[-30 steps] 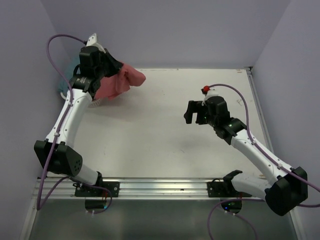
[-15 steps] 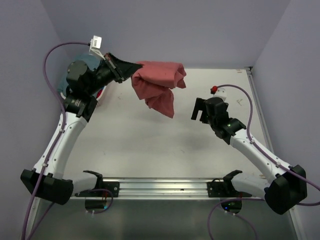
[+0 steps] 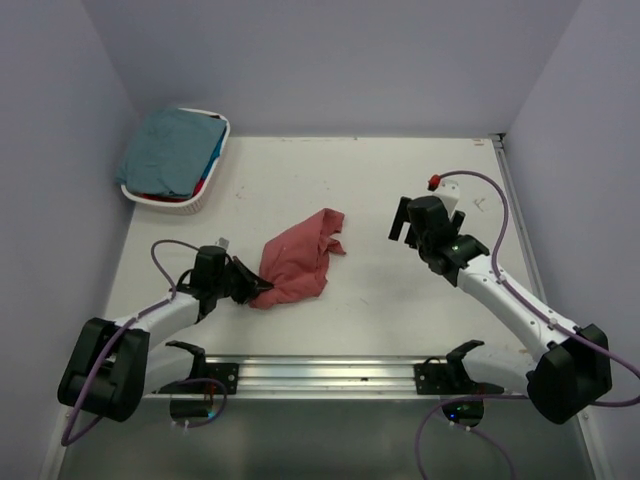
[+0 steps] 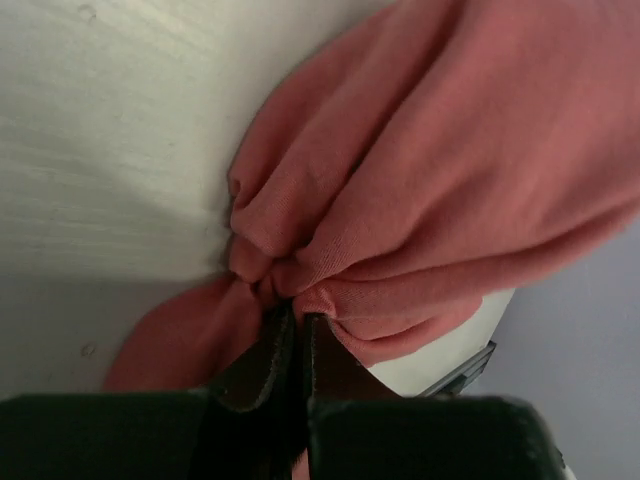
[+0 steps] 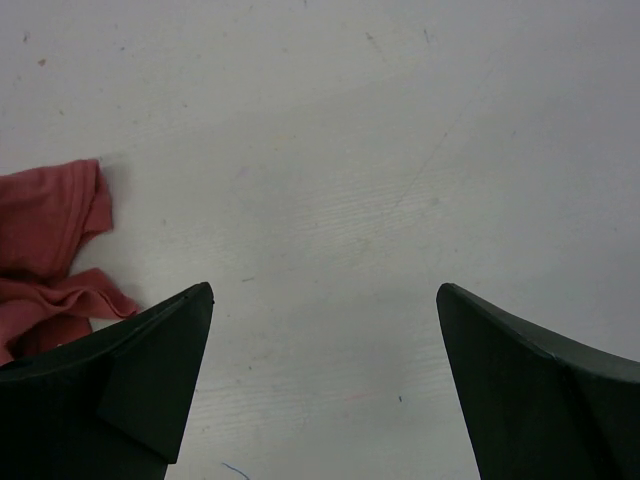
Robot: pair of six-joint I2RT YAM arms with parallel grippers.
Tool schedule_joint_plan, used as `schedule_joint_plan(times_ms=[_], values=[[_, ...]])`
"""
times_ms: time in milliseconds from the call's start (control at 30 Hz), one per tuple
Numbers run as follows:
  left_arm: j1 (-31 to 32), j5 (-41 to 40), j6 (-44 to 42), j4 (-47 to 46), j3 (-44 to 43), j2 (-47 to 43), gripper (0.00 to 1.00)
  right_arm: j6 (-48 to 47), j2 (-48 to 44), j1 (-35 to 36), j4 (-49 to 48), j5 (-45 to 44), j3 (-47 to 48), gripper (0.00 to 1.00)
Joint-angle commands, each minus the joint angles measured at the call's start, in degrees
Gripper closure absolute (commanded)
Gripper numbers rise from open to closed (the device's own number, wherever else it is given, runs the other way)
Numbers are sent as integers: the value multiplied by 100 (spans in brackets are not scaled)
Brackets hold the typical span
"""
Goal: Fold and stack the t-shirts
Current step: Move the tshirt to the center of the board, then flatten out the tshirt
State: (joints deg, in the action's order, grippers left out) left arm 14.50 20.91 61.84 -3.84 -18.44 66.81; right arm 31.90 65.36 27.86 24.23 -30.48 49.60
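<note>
the left pincer (image 3: 263,289) lies low near the front of the white surface (image 3: 360,180), its jaws pressed together on a bunched corner of the brick-red t-shirt (image 3: 298,264); from the left wrist view the dark fingers (image 4: 268,352) pinch a tight knot of folds where the cloth gathers. the shirt sprawls crumpled on the surface, spreading away from that pinch toward the middle. off to the right, well apart from the cloth, the right pincer (image 3: 402,220) hangs above bare surface with its jaws spread wide and nothing between them. in the far left corner sits a white basket (image 3: 222,130) with a teal t-shirt (image 3: 168,150) heaped on top and slivers of blue and red cloth showing at its side.
</note>
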Motion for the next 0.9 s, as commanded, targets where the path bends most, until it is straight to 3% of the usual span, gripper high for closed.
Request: schedule_joint_plan(times_ms=[0, 200, 300, 633, 867], values=[[-35, -629, 161, -505, 217, -238, 100, -138, 196, 9, -172, 365, 243, 1], [-35, -1298, 109, 13, 77, -598, 100, -694, 932, 18, -638, 2481, 453, 3], [-35, -1387, 100, 41, 60, -721, 100, -782, 1372, 18, -997, 3020, 550, 5], [-35, -904, 38, -249, 138, -361, 100, -861, 3138, 9, -1587, 3864, 1366, 18], [-35, -737, -41, -311, 191, -309, 100, -948, 4070, 18, -1737, 3971, 2017, 26]])
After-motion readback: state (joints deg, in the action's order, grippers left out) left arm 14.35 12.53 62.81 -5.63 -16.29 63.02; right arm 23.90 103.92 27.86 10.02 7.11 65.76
